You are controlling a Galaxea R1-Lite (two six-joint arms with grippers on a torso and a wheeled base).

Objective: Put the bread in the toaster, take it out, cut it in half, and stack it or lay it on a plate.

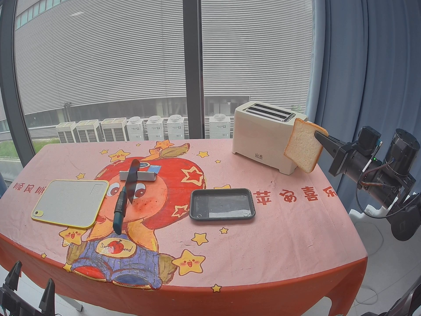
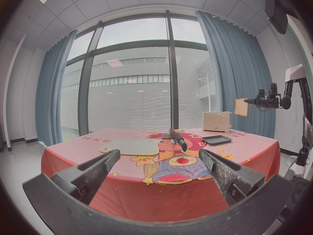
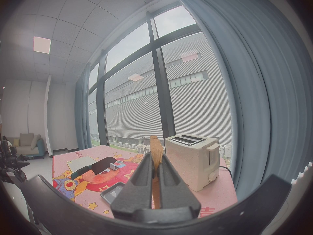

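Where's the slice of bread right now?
In the head view the bread is on the right, held aloft by the right gripper beside the toaster.

Right fingers (image 1: 329, 144) pinching bread (image 1: 302, 148), just beside toaster (image 1: 258, 137)

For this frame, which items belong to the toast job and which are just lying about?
Job: tan bread slice, clamped in right gripper; white two-slot toaster; black-bladed knife with teal handle; pale yellow-rimmed cutting board; dark rectangular tray.
Lying about: grey knife rest; pink cartoon tablecloth; blue curtain.
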